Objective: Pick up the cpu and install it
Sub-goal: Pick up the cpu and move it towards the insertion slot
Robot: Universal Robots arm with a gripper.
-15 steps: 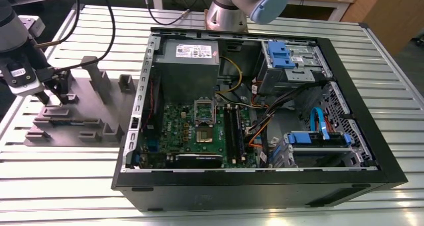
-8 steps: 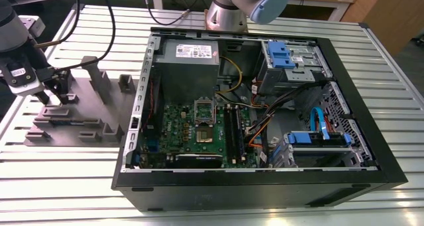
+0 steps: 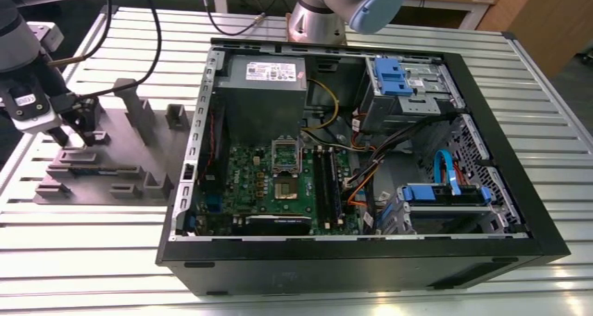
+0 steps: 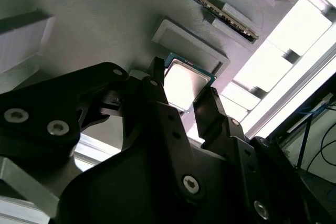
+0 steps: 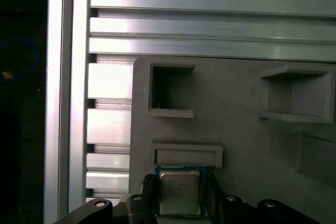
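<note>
At the left edge of the exterior view, our gripper (image 3: 76, 137) reaches down into the grey parts holder (image 3: 130, 160). In both wrist views its fingers (image 4: 210, 111) pinch the cpu (image 4: 184, 80) (image 5: 180, 191) by opposite edges, we judge to spare the metal top, while the chip lies flat beside a ridge.

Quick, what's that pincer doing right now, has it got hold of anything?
Pincer: set around the chip on the grey holder; it is clamped on it.

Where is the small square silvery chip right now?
The small square silvery chip lies on the grey plastic holder, at the gripper, on the exterior view's left.
</note>
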